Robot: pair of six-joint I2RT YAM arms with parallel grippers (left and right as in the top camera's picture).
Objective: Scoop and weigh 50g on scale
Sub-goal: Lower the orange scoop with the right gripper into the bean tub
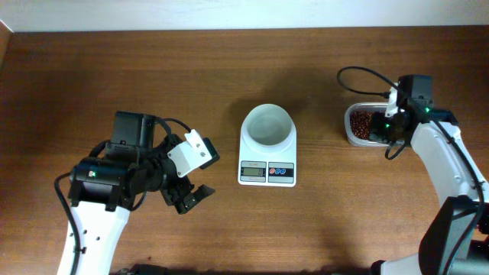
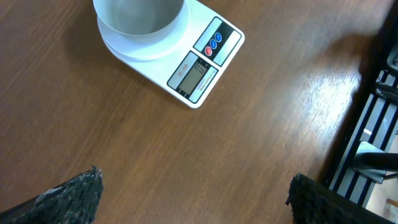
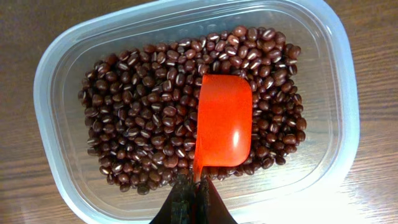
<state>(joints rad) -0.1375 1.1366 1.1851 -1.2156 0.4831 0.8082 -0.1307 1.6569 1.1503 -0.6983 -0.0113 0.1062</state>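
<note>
The white scale (image 1: 267, 169) stands mid-table with a round white bowl (image 1: 267, 125) on top, and the bowl looks empty. The left wrist view shows the scale (image 2: 202, 59) ahead of my left gripper (image 2: 195, 177), which is open over bare wood. In the overhead view the left gripper (image 1: 191, 197) hangs left of the scale. My right gripper (image 3: 194, 196) is shut on the handle of an orange scoop (image 3: 224, 121). The scoop lies among red beans in a clear tub (image 3: 43, 93). The overhead view has the tub (image 1: 357, 126) right of the scale, under the right gripper (image 1: 391, 122).
A black cable (image 1: 359, 72) loops above the tub. A black slatted frame (image 2: 373, 124) runs along the right side of the left wrist view. The table's far edge meets a white wall (image 1: 244, 15).
</note>
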